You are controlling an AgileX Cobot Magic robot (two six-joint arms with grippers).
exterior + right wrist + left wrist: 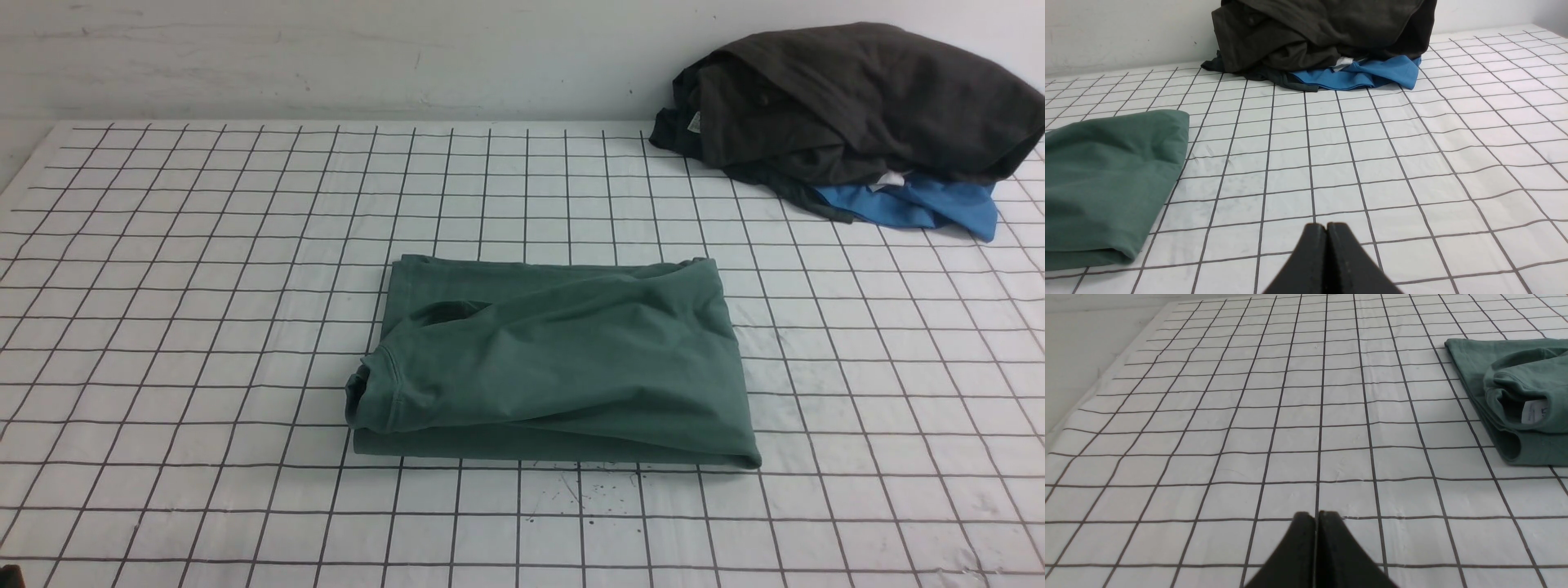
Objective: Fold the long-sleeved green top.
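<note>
The green long-sleeved top (563, 367) lies folded into a thick rectangle in the middle of the gridded table, its ribbed neck at the near left corner. In the left wrist view the top (1515, 388) shows its neck opening and white label. In the right wrist view the top (1102, 179) is a smooth folded edge. My left gripper (1316, 516) is shut and empty, hovering over bare grid cloth well apart from the top. My right gripper (1327, 226) is shut too, empty, over the cloth on the top's other side. Neither arm shows in the front view.
A heap of dark charcoal garments (849, 98) sits at the far right against the wall, with a bright blue garment (922, 204) sticking out beneath it. The white cloth with black grid lines (204, 286) covers the table; small dark specks (588, 490) mark it near the top's front edge.
</note>
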